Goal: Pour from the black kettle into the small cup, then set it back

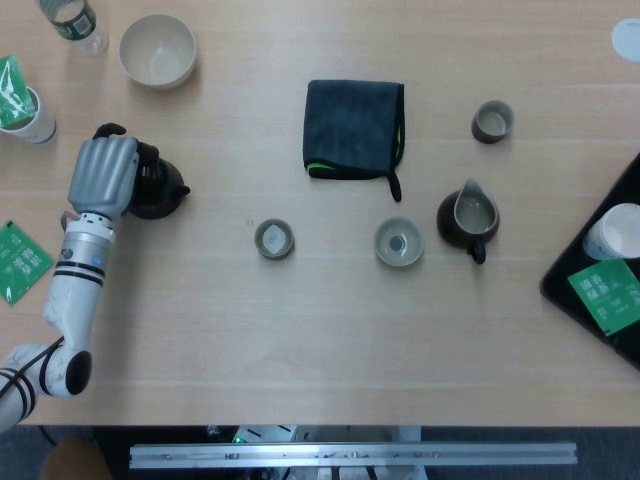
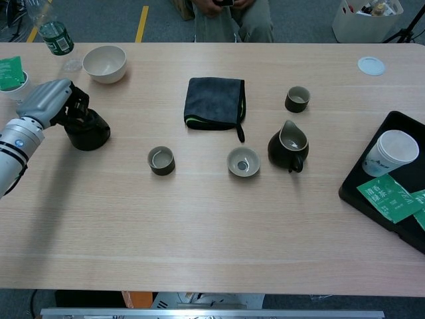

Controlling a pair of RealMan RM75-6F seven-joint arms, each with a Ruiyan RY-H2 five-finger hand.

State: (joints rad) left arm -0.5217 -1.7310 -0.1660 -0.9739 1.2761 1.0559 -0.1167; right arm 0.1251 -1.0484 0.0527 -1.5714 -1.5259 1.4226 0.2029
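Observation:
The black kettle [image 1: 160, 189] [image 2: 87, 130] stands upright at the left of the table, its spout pointing right. My left hand [image 1: 101, 177] [image 2: 50, 102] grips it from the left side, fingers wrapped over the handle and covering that part of the kettle. The small dark cup [image 1: 274, 239] [image 2: 161, 160] stands apart to the right of the kettle, with a pale glint inside. My right hand shows in neither view.
A folded dark cloth [image 1: 354, 129] lies at centre back. A grey cup [image 1: 399, 242], a dark pitcher [image 1: 467, 218] and another small cup [image 1: 492, 121] stand to the right. A white bowl [image 1: 157, 50], a bottle [image 1: 74, 22] and a paper cup [image 1: 22, 104] are back left; a black tray [image 1: 597, 268] sits far right.

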